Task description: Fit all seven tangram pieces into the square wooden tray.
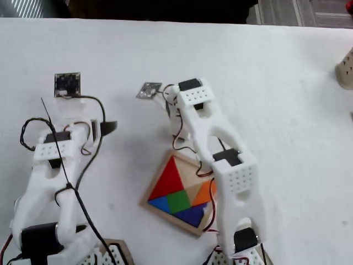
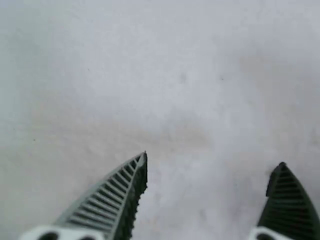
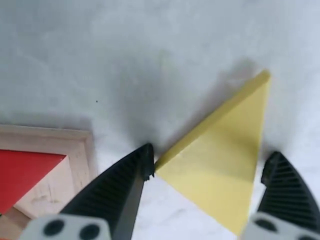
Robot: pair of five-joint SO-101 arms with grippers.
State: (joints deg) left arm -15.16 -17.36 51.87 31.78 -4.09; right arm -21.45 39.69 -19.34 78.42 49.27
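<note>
The square wooden tray (image 1: pixel 159 175) lies at the table's middle front. In it are a large red triangle (image 1: pixel 168 179), a green piece (image 1: pixel 177 201), blue pieces (image 1: pixel 193 215) and an orange piece (image 1: pixel 203 193). My right arm (image 1: pixel 220 149) stretches over the tray's right side. My right gripper (image 3: pixel 211 161) is open around a yellow triangle (image 3: pixel 225 165), just beyond the tray's corner (image 3: pixel 82 150). My left gripper (image 2: pixel 212 160) stands open over bare white table, nothing between its fingers (image 2: pixel 125 195). My left arm (image 1: pixel 55 149) is well to the left of the tray.
A tan perforated object (image 1: pixel 345 69) stands at the right edge. A wooden-edged thing (image 1: pixel 118 251) pokes in at the bottom left. Loose black cables (image 1: pixel 83 182) trail along the left arm. The table's far edge (image 1: pixel 165 21) runs along the top.
</note>
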